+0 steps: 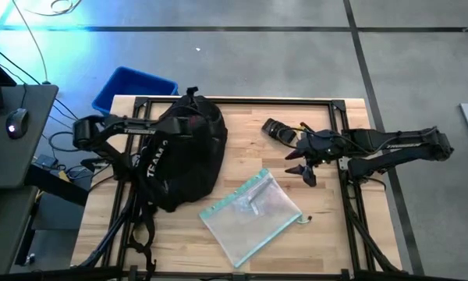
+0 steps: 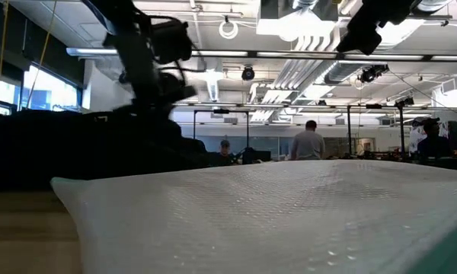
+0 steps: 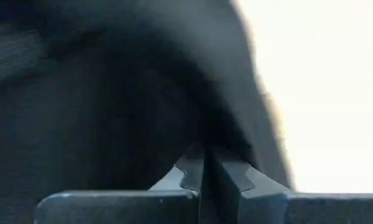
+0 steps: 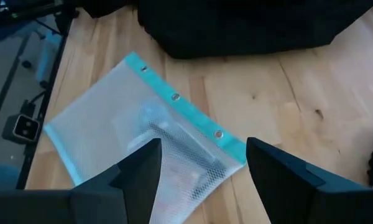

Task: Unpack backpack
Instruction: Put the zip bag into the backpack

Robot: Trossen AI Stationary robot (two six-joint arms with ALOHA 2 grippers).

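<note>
The black backpack (image 1: 183, 156) lies on the left half of the wooden table, its straps trailing toward the near edge. My left gripper (image 3: 206, 169) is shut at the backpack's far upper part (image 1: 189, 119), with dark fabric (image 3: 112, 112) close all round its fingers. A clear mesh pouch (image 1: 253, 215) with a teal edge lies flat on the table to the right of the backpack. My right gripper (image 4: 202, 152) hangs open above the table (image 1: 304, 170), just beyond the pouch's far right corner, with nothing between its fingers. My left gripper's fingers (image 3: 193, 177) are shut together right against the backpack's dark fabric. I cannot tell whether they touch it or have any of it between them.
A small black object (image 1: 279, 131) lies on the table beyond my right gripper. A blue bin (image 1: 132, 87) stands off the table's far left corner. A desk with a mouse (image 1: 15, 123) is at the left. People (image 2: 308, 141) stand in the room behind.
</note>
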